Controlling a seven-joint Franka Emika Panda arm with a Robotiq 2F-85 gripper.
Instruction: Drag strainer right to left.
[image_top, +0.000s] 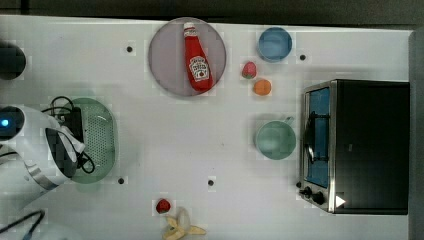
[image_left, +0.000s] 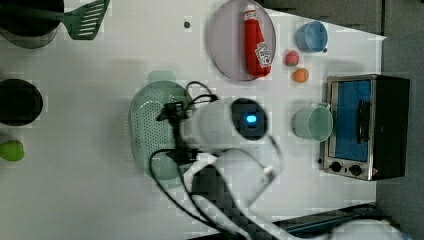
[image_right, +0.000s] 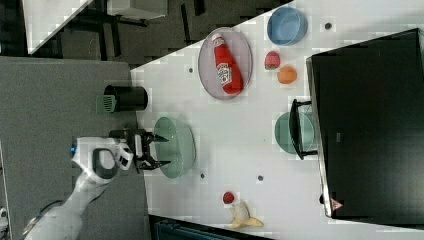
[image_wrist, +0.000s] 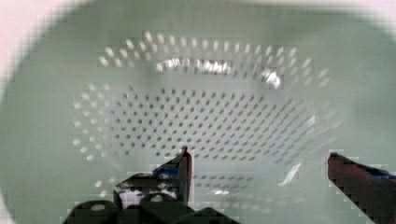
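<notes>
The strainer (image_top: 100, 137) sits at the far left of the worktop (image_top: 200, 140) in the top view, well apart from the green cup (image_top: 275, 140) and the toaster oven (image_top: 350, 145), so the drag looks finished or close to it. The gripper (image_right: 159, 150) hangs over the near rim of the strainer with its fingers (image_wrist: 185, 163) spread wide and grasping nothing; the wrist view looks straight down into the perforated base between them.

The likely trouble is in the withdrawal. A fingertip low inside the bowl could catch the rim and tip or nudge the light plastic strainer off its place. The loose cable (image_left: 200, 95) draped over the rim could snag likewise.

The arm (image_right: 90, 170) reaches in from the worktop's edge, the wrist bent so the fingers point into the bowl.
</notes>
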